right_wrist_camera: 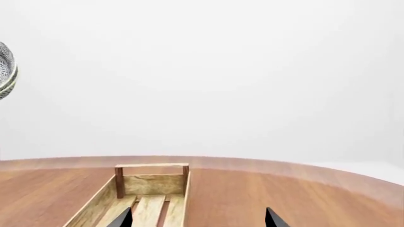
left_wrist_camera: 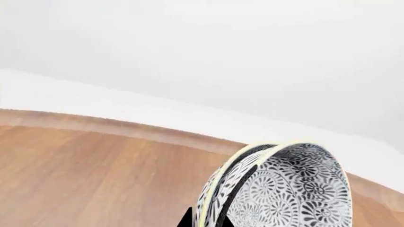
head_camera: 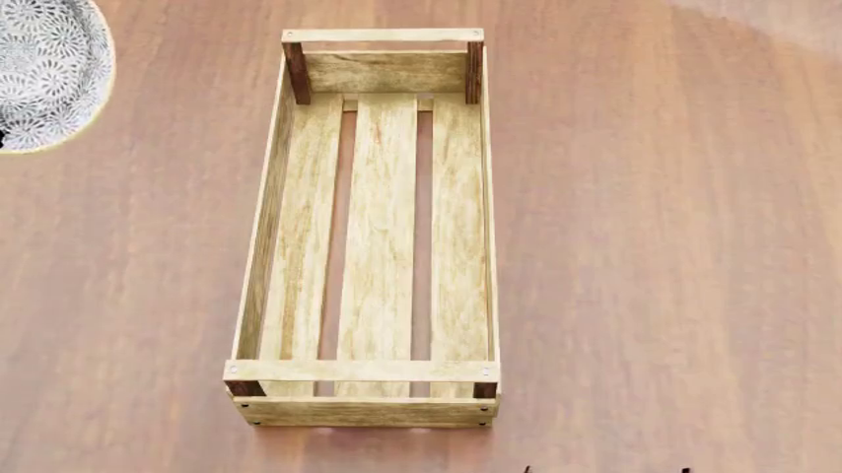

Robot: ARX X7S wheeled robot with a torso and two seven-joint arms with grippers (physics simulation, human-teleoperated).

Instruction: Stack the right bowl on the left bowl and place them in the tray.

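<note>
Two black-and-white patterned bowls [left_wrist_camera: 296, 189] are nested one inside the other, with both cream rims showing. My left gripper [left_wrist_camera: 205, 221] is shut on their rim, one black fingertip [left_wrist_camera: 185, 220] outside and one inside, holding them tilted above the table. In the head view the bowls [head_camera: 46, 64] sit at the far left, left of the tray's far end. The tray [head_camera: 375, 227], a long light-wood slatted crate with dark corner posts, is empty. My right gripper [right_wrist_camera: 197, 220] is open and empty near the tray's [right_wrist_camera: 151, 182] near end; only its tips [head_camera: 605, 470] show in the head view.
The wooden table [head_camera: 658, 246] extends round the tray on all sides. Its far edge [left_wrist_camera: 126, 127] runs against a white background. A pale patch [head_camera: 776, 20] lies at the table's far right corner.
</note>
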